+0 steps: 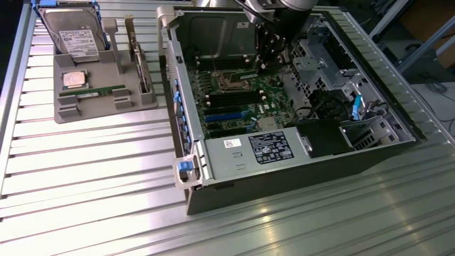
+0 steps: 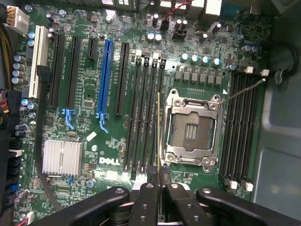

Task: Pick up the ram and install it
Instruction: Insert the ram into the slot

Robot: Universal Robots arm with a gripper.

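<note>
Reading across the wrist view from the blue expansion slot (image 2: 104,77): a black expansion slot comes next, then four dark memory slots (image 2: 148,113), then the open processor socket (image 2: 192,126). The gripper (image 2: 159,176), closed on the ram (image 2: 158,129), carries the stick edge-on between its fingers (image 2: 151,175), long axis parallel to the slots, over the slot nearest the socket, apparently unseated. In the exterior view a second stick (image 1: 89,93) lies on the grey tray (image 1: 106,109), well apart from the case (image 1: 284,106).
</note>
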